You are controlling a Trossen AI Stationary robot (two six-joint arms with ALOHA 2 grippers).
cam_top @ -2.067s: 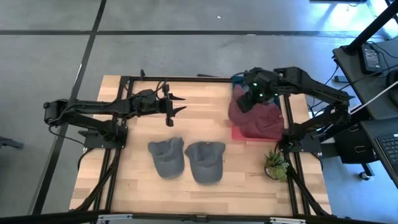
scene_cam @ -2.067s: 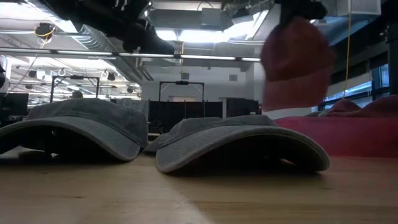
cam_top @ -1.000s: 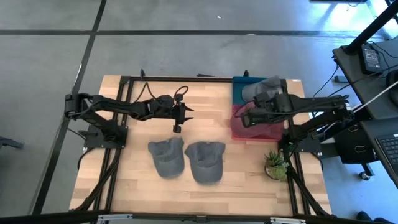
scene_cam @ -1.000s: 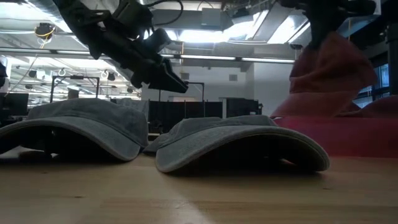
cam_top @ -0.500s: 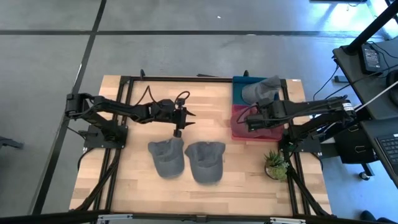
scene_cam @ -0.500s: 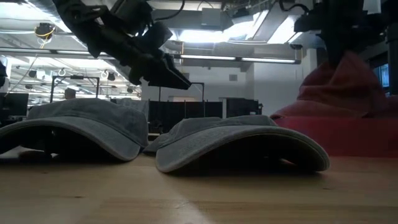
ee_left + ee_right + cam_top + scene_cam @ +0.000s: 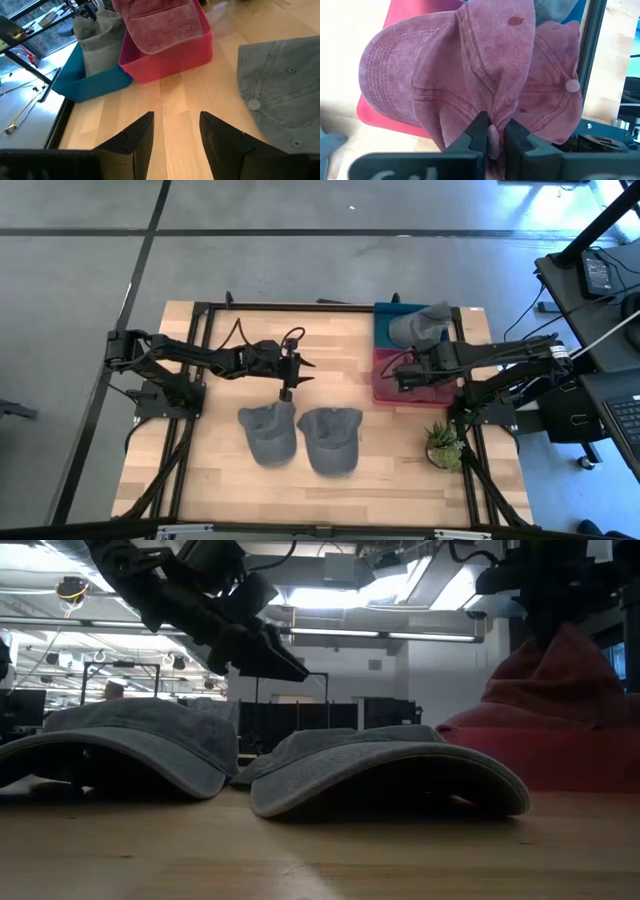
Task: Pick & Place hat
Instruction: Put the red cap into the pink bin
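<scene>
My right gripper [image 7: 400, 376] is over the red bin [image 7: 382, 395] at the table's right side and is shut on a red hat [image 7: 470, 75]. That hat lies on another red hat [image 7: 555, 95] in the bin. Two grey hats [image 7: 268, 432] [image 7: 330, 439] rest brim-down on the table's near middle. My left gripper [image 7: 288, 384] [image 7: 285, 662] hovers open just beyond the left grey hat [image 7: 280, 95], touching nothing. In the low view it hangs above the hats. My right gripper pinches a bunched fold of the red hat's crown cloth [image 7: 492, 131] between its two fingers, coming from above and pointing down. The cloth is drawn up into a peak under the fingers [image 7: 560, 640], while the hat's lower part rests on the pile in the red bin.
A teal bin [image 7: 385, 320] holding a grey hat [image 7: 420, 325] sits behind the red bin at the far right corner. A small potted plant [image 7: 443, 446] stands near the right edge. Bare wood [image 7: 330, 340] lies across the far middle.
My right gripper has come down and a little toward the near edge, lowering the red hat from hanging free onto the pile in the red bin; it stays shut. My left gripper has moved slightly toward the near edge, closer to the left grey hat, and stayed open.
</scene>
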